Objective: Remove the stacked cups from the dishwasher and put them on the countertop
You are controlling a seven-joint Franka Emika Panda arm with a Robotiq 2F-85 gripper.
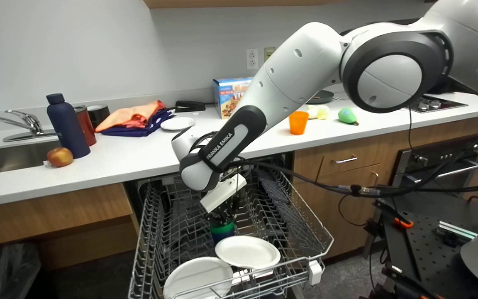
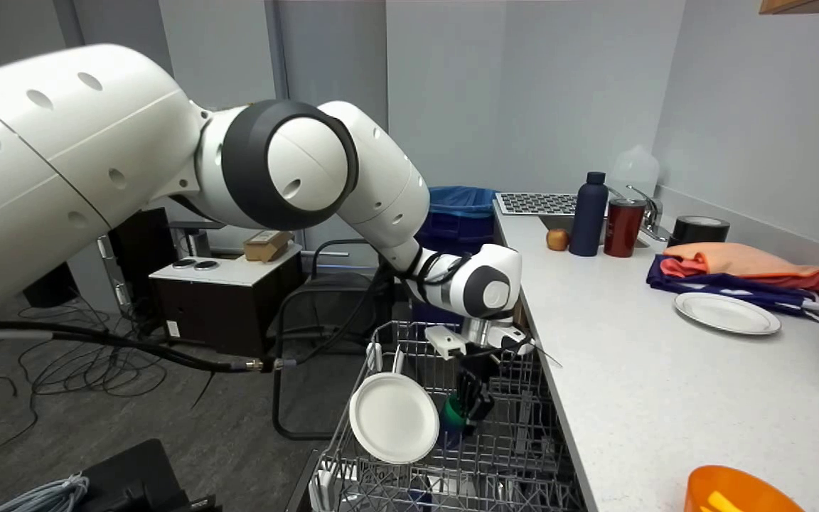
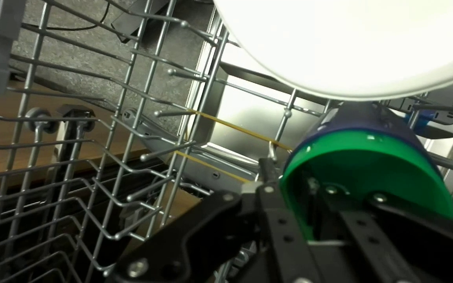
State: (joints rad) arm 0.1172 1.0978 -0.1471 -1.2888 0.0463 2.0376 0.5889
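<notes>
The stacked cups (image 1: 222, 232) are green with a dark blue outer part. They sit in the wire rack of the dishwasher (image 1: 310, 209), which is pulled out; they also show in an exterior view (image 2: 452, 414) and the wrist view (image 3: 368, 144). My gripper (image 3: 289, 181) is at the cups' rim, one finger inside and one outside, close together on the wall between them. The inner fingertip is dark and partly hidden in the cup. The gripper points down in both exterior views (image 1: 221, 212) (image 2: 474, 391). The white countertop (image 1: 139, 162) runs beside and above the rack.
White plates (image 1: 247, 252) (image 1: 197, 277) lie in the rack, one right beside the cups. The countertop edge is close to my wrist. A white plate (image 1: 177, 123), cloths (image 1: 133, 116), a dark blue bottle (image 1: 68, 126), an apple (image 1: 59, 157) and an orange cup (image 1: 298, 122) stand on the countertop.
</notes>
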